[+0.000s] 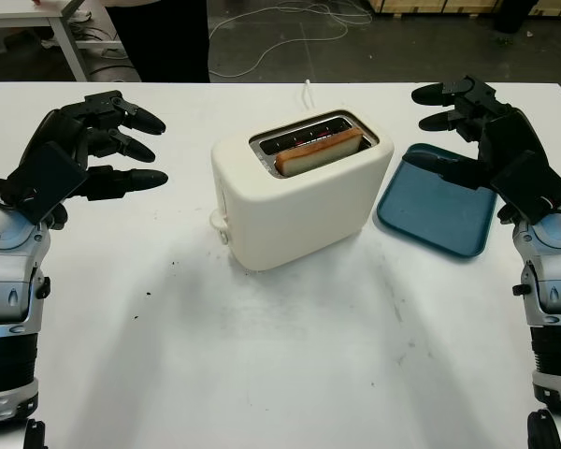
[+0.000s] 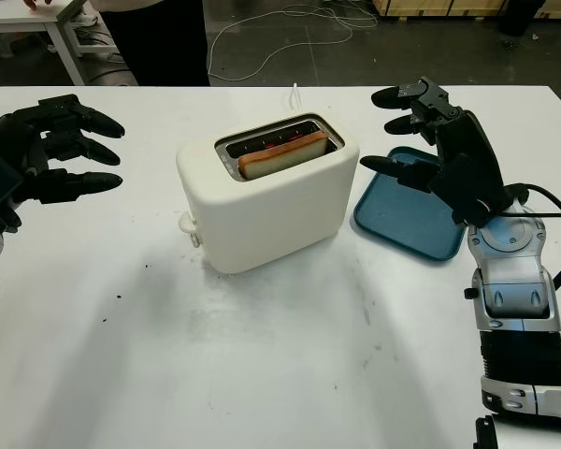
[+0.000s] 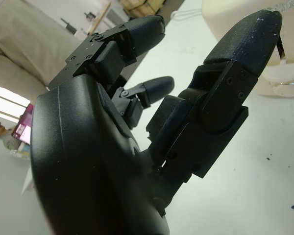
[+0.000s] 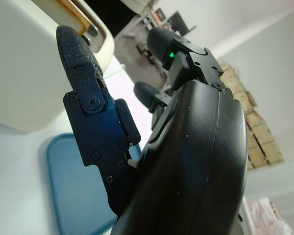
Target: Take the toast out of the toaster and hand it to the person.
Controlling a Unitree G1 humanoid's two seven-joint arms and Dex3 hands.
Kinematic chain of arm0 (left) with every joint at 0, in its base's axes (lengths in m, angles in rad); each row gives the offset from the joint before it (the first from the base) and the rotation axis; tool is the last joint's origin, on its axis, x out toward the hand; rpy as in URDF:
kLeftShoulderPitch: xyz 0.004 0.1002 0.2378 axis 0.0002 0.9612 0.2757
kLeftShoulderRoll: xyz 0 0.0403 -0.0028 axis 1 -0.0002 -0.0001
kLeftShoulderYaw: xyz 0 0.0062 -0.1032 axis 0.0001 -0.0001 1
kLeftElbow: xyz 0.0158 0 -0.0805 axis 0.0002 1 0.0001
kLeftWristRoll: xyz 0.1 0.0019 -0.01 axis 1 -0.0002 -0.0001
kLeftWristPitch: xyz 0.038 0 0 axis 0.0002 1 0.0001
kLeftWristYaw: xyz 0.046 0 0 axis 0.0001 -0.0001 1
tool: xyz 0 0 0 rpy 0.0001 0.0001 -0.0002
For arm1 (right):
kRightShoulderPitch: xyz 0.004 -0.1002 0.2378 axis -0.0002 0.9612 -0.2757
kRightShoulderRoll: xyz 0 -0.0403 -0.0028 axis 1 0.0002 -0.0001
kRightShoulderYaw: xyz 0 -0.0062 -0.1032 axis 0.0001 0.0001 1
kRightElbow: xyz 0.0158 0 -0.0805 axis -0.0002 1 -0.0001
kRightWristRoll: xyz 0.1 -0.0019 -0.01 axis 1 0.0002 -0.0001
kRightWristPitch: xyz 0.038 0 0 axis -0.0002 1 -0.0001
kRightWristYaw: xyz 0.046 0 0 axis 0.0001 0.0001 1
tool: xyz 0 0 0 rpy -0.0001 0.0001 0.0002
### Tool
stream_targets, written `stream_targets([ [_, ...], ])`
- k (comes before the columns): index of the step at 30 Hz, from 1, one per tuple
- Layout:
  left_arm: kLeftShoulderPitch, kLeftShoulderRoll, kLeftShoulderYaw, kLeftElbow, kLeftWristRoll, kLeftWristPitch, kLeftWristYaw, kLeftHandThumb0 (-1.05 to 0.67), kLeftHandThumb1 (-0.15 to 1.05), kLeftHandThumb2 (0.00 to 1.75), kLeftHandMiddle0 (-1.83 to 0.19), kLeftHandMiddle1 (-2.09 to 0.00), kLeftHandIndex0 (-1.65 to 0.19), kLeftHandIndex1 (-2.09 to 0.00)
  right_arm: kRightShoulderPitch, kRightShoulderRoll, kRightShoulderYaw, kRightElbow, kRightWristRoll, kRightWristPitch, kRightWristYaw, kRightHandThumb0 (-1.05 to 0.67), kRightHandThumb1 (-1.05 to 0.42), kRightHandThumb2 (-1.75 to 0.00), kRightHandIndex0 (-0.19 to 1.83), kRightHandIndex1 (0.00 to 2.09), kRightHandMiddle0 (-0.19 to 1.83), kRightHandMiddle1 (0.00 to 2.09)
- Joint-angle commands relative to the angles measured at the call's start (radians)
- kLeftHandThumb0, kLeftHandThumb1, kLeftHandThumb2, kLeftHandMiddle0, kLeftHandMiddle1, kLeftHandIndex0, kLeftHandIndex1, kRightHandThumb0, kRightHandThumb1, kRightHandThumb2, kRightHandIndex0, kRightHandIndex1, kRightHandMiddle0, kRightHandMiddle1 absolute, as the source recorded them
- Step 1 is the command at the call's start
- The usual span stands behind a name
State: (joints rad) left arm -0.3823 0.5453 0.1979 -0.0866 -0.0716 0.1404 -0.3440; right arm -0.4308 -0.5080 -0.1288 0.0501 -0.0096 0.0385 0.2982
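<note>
Right hand (image 2: 421, 131) hangs open and empty above the blue tray (image 2: 402, 220), fingers pointing toward the toaster (image 2: 266, 201). The toast (image 2: 282, 154) sits in the slot just inboard of it, across and slightly below the fingertips, its long axis running along the slot, angled away from this hand. Left hand (image 1: 93, 150), open too, holds nothing on the far side of the toaster, well apart from it. I'd call the right hand nearer. Everything stands on a white table (image 1: 290, 374); beyond its far edge a person (image 1: 164, 37) stands on dark floor strewn with cables (image 2: 271, 23).
</note>
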Motion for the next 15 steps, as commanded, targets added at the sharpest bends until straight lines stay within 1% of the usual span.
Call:
stream_targets([
  [1,0.009,-0.007,0.005,-0.002,-0.004,-0.009,0.004,-1.05,0.62,0.00,-0.60,-1.09,-0.58,-0.96,0.007,0.004,0.001,-0.005,-0.004,-0.009,-0.002,-0.64,-0.78,0.00,0.08,1.20,0.17,0.85],
  [15,0.012,-0.005,0.007,0.000,-0.006,-0.013,-0.001,-1.05,0.62,0.00,-0.58,-1.09,-0.57,-0.96,0.007,0.006,-0.001,-0.006,0.004,-0.002,0.000,-0.64,-0.78,0.00,0.06,1.20,0.16,0.86],
])
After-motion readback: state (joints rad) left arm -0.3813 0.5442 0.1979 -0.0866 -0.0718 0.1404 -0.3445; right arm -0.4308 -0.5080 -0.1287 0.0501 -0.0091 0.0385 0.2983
